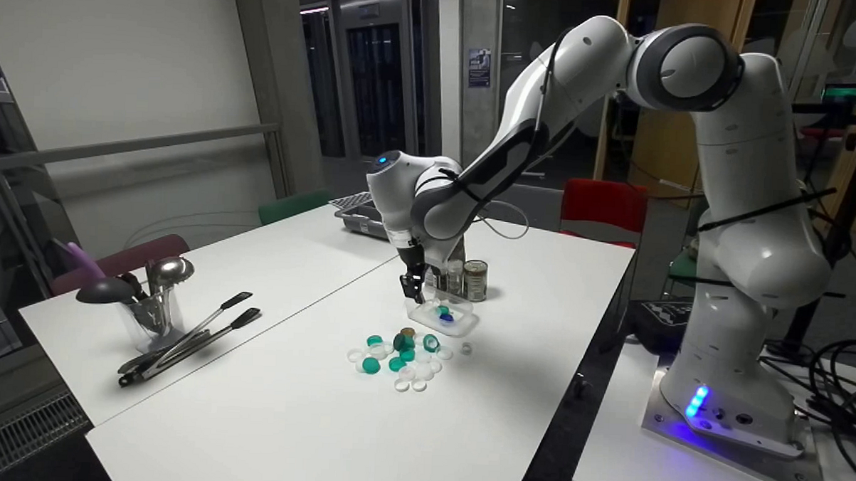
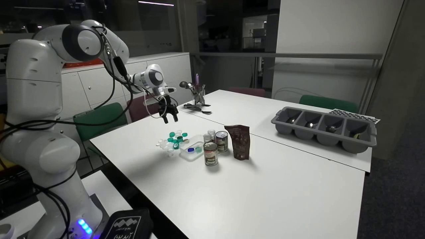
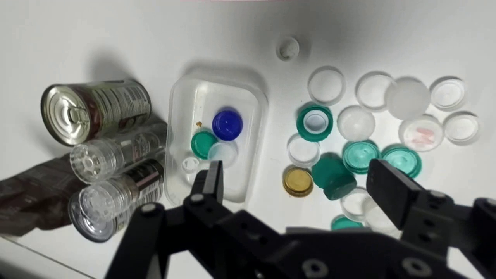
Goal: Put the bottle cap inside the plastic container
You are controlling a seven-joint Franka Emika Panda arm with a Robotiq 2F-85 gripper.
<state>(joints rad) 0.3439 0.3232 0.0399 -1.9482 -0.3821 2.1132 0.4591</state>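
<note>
The plastic container (image 3: 175, 104) is a shallow clear tub on the white table, seen in both exterior views (image 1: 425, 319) (image 2: 190, 158). In it lie a blue cap (image 3: 227, 124), a green cap (image 3: 203, 144), a translucent cap (image 3: 224, 154) and a small clear cap (image 3: 190, 164). Beside it lie many loose caps: a gold cap (image 3: 298, 181), dark green caps (image 3: 329, 170), light green caps (image 3: 361, 156) and white caps (image 3: 326, 85). Some overlap. My gripper (image 3: 294, 168) is open and empty, above the caps and the tub's edge; it also shows in both exterior views (image 1: 413, 297) (image 2: 170, 120).
Cans (image 2: 211, 154), clear-topped grinders (image 3: 97, 161) and a brown pouch (image 2: 239, 141) stand close beside the tub. A grey compartment tray (image 2: 323, 127) with utensils stands farther off. Tongs (image 1: 189, 346) and a cup of utensils (image 1: 156, 316) are at the table's other end.
</note>
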